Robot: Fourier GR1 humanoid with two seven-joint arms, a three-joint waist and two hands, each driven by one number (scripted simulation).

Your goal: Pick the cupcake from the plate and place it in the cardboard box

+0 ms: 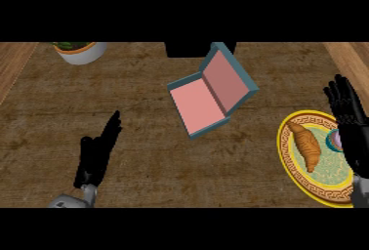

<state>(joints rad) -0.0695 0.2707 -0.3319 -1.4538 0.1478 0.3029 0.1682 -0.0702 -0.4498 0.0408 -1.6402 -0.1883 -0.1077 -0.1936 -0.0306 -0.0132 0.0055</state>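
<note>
Half hidden behind the right hand [353,139], fingers [343,99] straight and apart, the cupcake [332,141] seems light and soft, so hold its lower sides.

The left hand [96,154] stands edge-on with straight fingers, and the right hand [352,134] seems flat, fingers extended.

My one view is the head camera. It sits above the tabletop [144,122] and looks steeply down, facing away from the robot's body. I see the left hand [96,154] rising from the lower edge and the right hand [349,122] along the right edge. The framing is close: a plant pot [83,52] is cut by the top edge, a plate [284,151] lies at the right edge, and the open box [213,93] sits near the centre.
</note>
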